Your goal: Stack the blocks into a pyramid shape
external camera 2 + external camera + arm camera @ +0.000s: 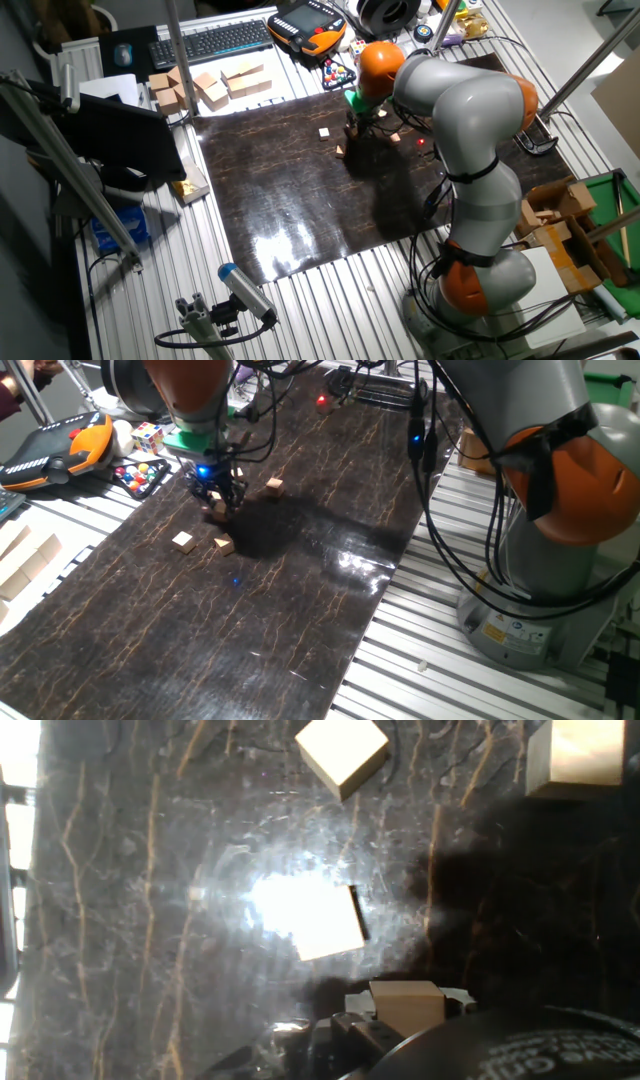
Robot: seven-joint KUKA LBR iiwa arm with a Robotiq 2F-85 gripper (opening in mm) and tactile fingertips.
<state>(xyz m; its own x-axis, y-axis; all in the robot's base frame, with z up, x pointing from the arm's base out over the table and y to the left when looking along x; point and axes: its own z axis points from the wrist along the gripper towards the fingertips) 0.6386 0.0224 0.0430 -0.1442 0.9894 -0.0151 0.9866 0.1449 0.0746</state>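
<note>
While the arm is reaching down over the dark marbled tabletop [300, 610], the pincer [218, 498] is hanging low above it and gripping one small wooden cube [407, 1006] between its fingers, as the hand view is showing. Two more cubes are lying just in front of it on the mat, one pale [182, 541] and one beside it [224, 545], slightly apart from each other. Another cube [274, 485] is sitting on its own farther back. In the hand view a glare-washed cube [315, 920] is lying ahead of the held one.
</note>
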